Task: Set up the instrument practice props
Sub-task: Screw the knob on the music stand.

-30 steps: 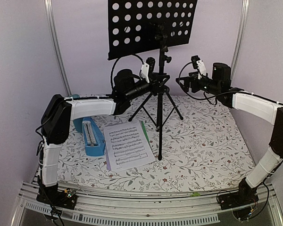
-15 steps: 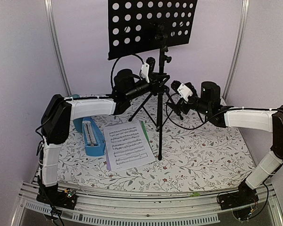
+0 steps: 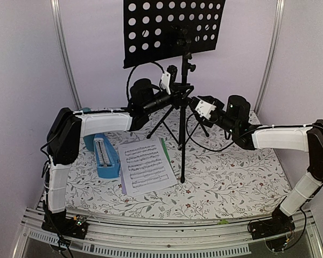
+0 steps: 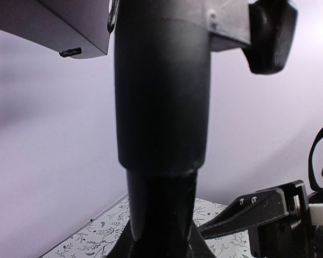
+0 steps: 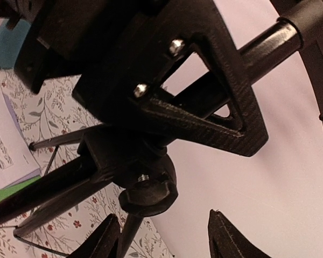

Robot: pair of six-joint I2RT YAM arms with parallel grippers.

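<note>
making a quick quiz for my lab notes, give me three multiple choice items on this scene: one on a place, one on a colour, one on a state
1. Where are the sheet-music pages? A on the stand's desk; B flat on the table; C on the floor.
2. What colour is the metronome? A blue; B red; C yellow.
3. How is the music stand? A folded flat; B tipped over; C upright on its legs.
Answers: 1 B, they lie beside the metronome; 2 A, its body is blue; 3 C, its pole stands vertical, the left gripper closed on it.
</note>
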